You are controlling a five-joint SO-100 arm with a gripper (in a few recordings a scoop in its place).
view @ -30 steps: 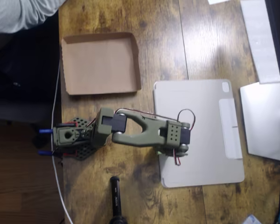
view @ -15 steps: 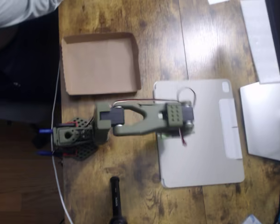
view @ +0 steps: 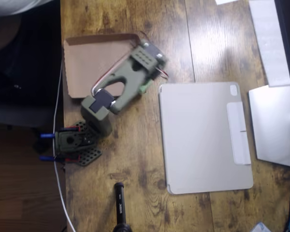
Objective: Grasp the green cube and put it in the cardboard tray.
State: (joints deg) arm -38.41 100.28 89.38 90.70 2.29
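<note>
The brown cardboard tray (view: 87, 63) lies at the upper left of the wooden table. My olive-green arm reaches from its base up and to the right, and its wrist hangs over the tray's right edge. A sliver of the light-green cube (view: 144, 88) peeks out under the wrist's lower right side, just at the tray's right rim. The wrist hides most of my gripper (view: 146, 83). The cube has travelled with the gripper, so the gripper is shut on it.
A flat grey-beige tablet cover (view: 203, 135) lies right of the arm. White sheets and a device (view: 275, 125) fill the right edge. A black cylinder (view: 120, 208) lies at the bottom. The arm's base (view: 70, 142) sits at the table's left edge, beside a white cable.
The arm has swung from over the tablet cover up and left to the tray's right edge, carrying the green cube with it. The cover now lies bare.
</note>
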